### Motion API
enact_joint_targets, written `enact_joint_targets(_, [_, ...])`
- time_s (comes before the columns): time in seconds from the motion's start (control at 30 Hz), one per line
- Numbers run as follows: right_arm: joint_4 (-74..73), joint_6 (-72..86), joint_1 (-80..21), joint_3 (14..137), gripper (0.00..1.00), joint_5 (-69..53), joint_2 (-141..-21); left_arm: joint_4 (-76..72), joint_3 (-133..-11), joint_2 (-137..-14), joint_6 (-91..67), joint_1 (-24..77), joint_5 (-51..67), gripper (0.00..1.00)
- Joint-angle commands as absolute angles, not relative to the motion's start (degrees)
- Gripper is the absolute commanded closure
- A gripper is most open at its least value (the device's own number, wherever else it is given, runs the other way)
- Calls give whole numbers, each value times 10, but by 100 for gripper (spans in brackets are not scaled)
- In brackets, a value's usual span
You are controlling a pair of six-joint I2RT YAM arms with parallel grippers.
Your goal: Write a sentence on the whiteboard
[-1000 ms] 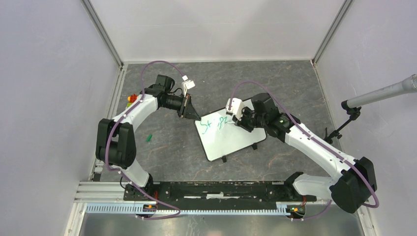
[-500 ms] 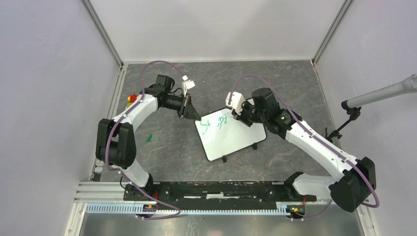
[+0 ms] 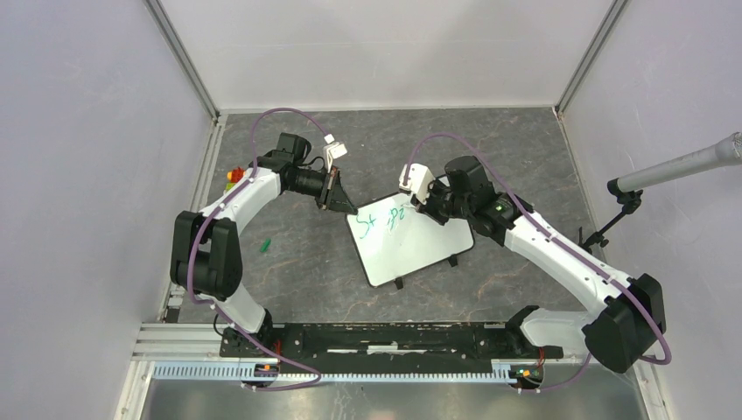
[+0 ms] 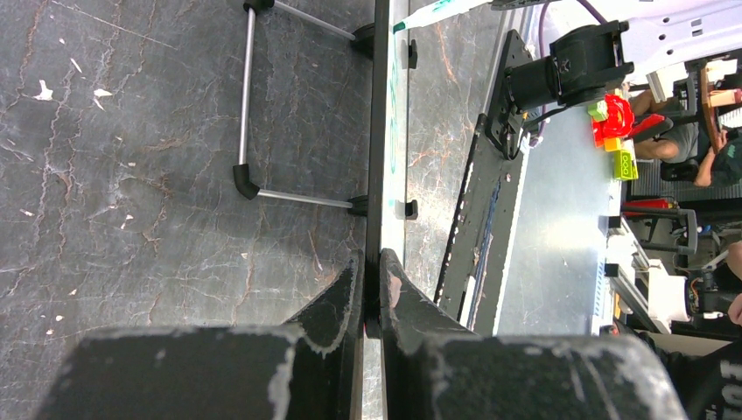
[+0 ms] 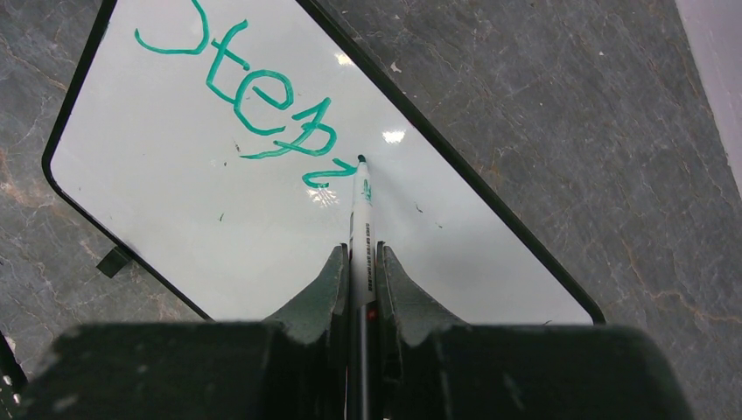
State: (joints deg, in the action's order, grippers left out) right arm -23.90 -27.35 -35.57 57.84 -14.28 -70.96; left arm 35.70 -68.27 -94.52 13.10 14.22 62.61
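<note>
The whiteboard (image 3: pixel 411 249) lies tilted at the table's middle, propped on its wire stand (image 4: pixel 249 105). In the left wrist view it is a thin dark strip (image 4: pixel 378 131) seen edge-on. My left gripper (image 3: pixel 347 208) (image 4: pixel 371 258) is shut on its far left corner. My right gripper (image 3: pixel 429 210) (image 5: pixel 359 249) is shut on a white marker (image 5: pixel 361 219) (image 4: pixel 433 10), whose green tip rests on the board at the end of the writing. The sentence (image 5: pixel 262 96) (image 3: pixel 381 219) is green handwriting reading "Step2" along the board's upper edge.
A small green cap (image 3: pixel 264 245) lies on the stone-patterned table left of the board. Red and yellow blocks (image 3: pixel 234 175) sit at the left wall. A grey pole with a black clamp reaches in from the right. A black rail (image 3: pixel 385 337) runs along the near edge.
My right gripper has shifted slightly toward the far side with the marker on the board. The left arm and the whiteboard have not moved.
</note>
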Motion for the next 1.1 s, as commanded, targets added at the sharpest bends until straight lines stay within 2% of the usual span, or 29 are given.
enact_joint_targets(0.0, [-235, -280, -355, 582, 100, -137, -694, 362, -690, -954, 160, 147, 606, 97])
enact_joint_targets(0.27, [-237, -278, -355, 572, 100, -135, -669, 362, -690, -951, 160, 147, 606, 98])
enact_joint_targets(1.07, [-228, -277, -355, 541, 100, -136, -692, 362, -687, -952, 161, 147, 605, 98])
